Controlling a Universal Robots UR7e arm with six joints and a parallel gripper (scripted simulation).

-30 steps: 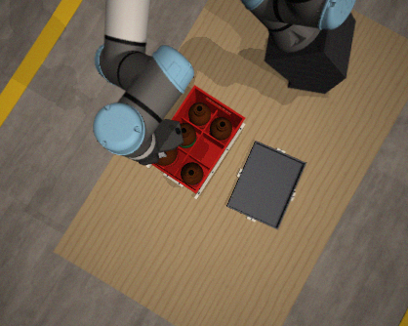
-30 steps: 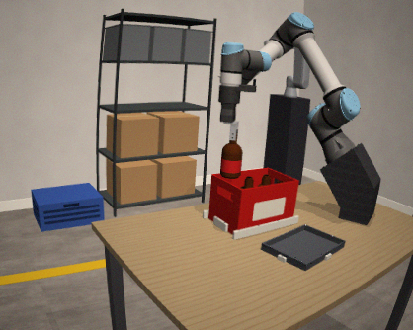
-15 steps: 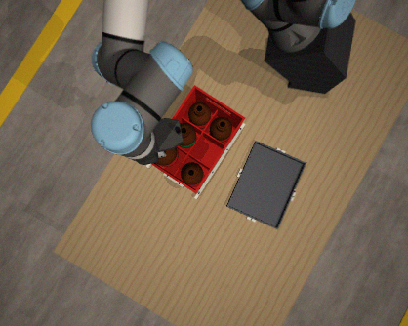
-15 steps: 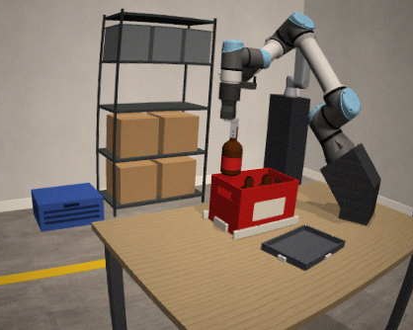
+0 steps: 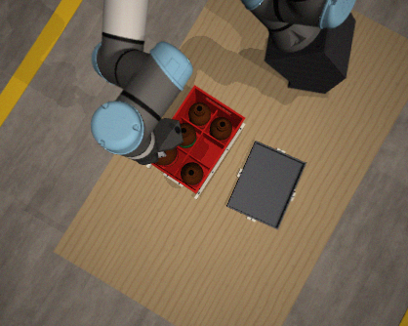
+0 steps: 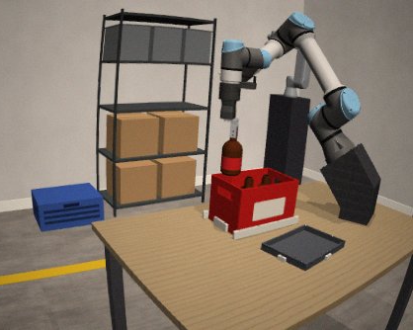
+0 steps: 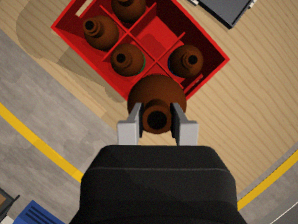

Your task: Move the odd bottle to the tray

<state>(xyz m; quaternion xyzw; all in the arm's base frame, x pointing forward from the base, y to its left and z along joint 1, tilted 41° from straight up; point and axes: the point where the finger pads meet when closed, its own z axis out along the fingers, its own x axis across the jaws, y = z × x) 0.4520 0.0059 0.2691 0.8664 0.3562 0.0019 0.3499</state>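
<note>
My gripper (image 6: 233,129) is shut on the neck of a brown bottle with a red label (image 6: 231,157). The bottle hangs upright over the left corner cell of the red crate (image 6: 254,200), its base about level with the rim. In the wrist view my fingers clasp the bottle's neck (image 7: 157,103). Several other brown bottles stand in the crate (image 7: 140,32), and one cell is empty (image 7: 156,32). In the top view the arm hides most of the held bottle (image 5: 167,156). The dark grey tray (image 5: 266,184) lies empty to the right of the crate (image 5: 199,142).
The tray (image 6: 303,245) sits near the table's front right. The robot's black pedestal (image 6: 350,185) stands at the back right of the table. A shelf with cartons (image 6: 152,148) and a blue box (image 6: 67,206) stand on the floor behind the table.
</note>
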